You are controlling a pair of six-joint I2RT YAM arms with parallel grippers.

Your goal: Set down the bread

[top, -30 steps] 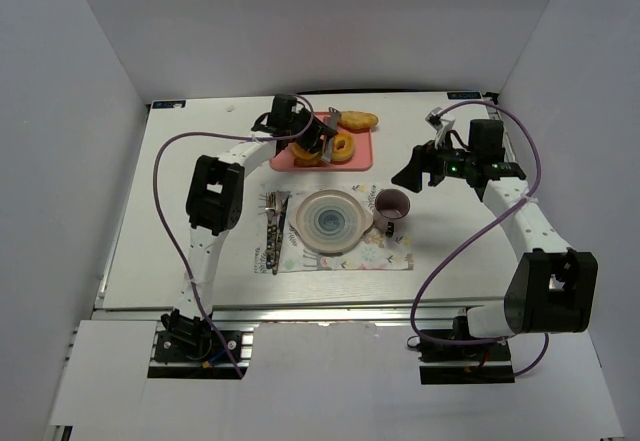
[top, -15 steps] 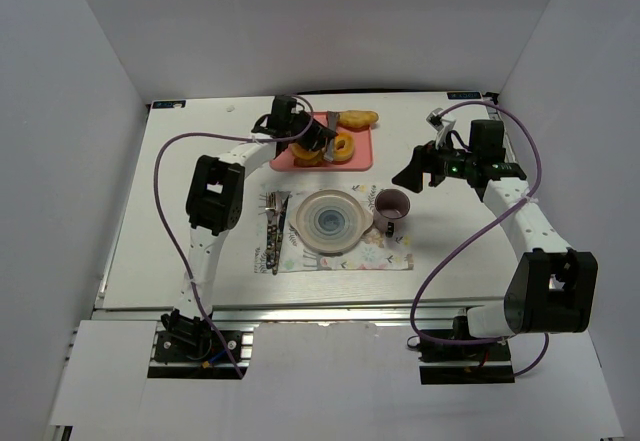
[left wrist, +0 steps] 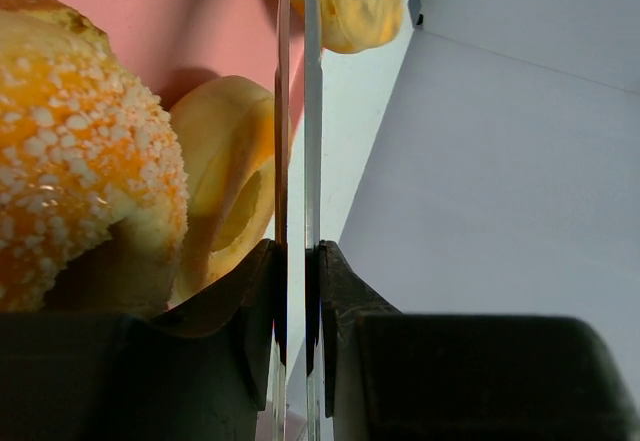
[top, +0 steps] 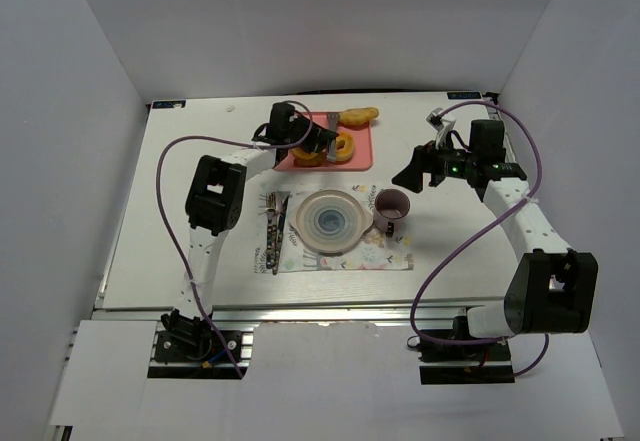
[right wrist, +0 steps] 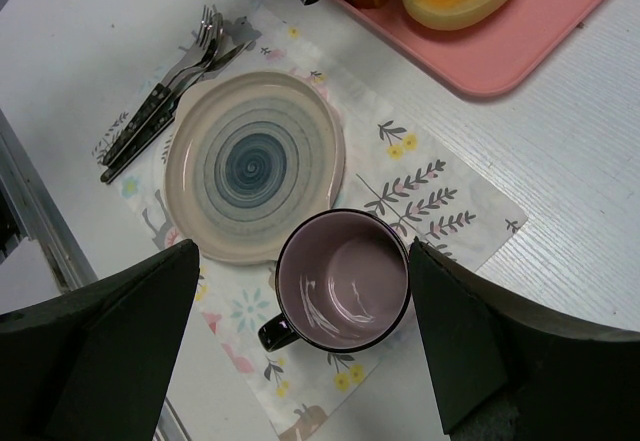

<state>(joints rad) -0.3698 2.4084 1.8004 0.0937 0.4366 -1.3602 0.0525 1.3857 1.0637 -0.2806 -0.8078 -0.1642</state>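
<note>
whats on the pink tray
On the tray: a sugared donut, a ring donut, and the bread at its far edge. The left gripper and its tongs hide whatever lies beneath.

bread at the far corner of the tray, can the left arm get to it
Probably yes. The bread lies uncovered just past the donuts, and the tongs in the left gripper point toward it with nothing between.
</note>
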